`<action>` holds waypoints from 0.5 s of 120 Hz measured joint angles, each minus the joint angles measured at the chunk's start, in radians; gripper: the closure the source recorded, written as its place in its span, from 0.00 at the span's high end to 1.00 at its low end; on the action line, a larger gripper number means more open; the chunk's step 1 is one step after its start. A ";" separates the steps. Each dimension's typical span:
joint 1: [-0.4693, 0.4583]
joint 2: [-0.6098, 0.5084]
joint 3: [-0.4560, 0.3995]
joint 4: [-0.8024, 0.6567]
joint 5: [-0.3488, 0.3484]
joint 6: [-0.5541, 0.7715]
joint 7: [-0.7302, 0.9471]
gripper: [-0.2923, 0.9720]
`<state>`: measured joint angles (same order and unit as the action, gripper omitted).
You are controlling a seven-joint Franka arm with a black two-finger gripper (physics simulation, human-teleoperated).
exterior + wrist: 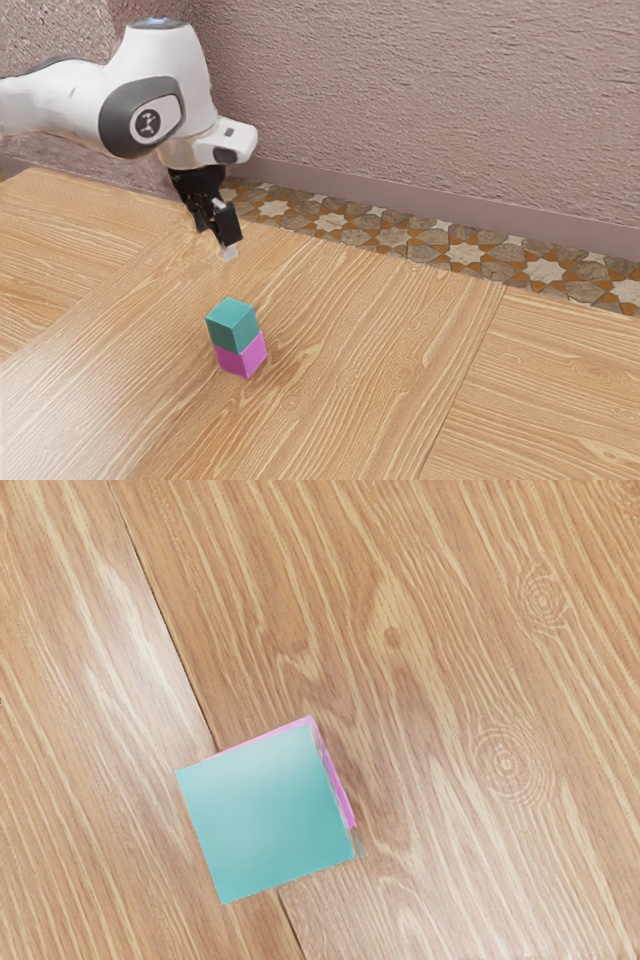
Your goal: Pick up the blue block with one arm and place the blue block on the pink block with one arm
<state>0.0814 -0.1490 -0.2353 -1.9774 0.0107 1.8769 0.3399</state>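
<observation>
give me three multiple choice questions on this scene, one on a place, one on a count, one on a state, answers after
1. Where is the blue block?
A) on top of the pink block
B) beside the pink block
C) on the patterned floor

2. How many blocks are on the table?
A) one
B) two
C) three

3. How does the hand stand relative to the stack?
A) resting on the blue block
B) pushing the pink block sideways
C) up in the air, apart from both blocks

Answers:
1 A, the blue block sits on the pink one, and in the wrist view only a thin pink edge shows from under it.
2 B, one blue and one pink block are there.
3 C, the exterior view shows bare wood between the hand and the stack.
</observation>
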 joint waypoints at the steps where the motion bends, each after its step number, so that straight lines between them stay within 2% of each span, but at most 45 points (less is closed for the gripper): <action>1: -0.005 -0.002 -0.008 0.010 0.005 -0.008 0.007 0.76; 8: -0.016 -0.011 -0.074 0.088 0.030 -0.062 0.054 0.76; 16: -0.018 0.000 -0.104 0.176 0.047 -0.119 0.103 0.76; 25: -0.024 0.044 -0.101 0.296 0.059 -0.183 0.151 0.76; 33: -0.070 0.102 -0.064 0.419 0.065 -0.239 0.189 0.76; 60: -0.082 0.148 -0.055 0.461 0.072 -0.338 0.289 0.77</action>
<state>-0.0005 -0.0012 -0.2900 -1.5166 0.0829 1.5386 0.6293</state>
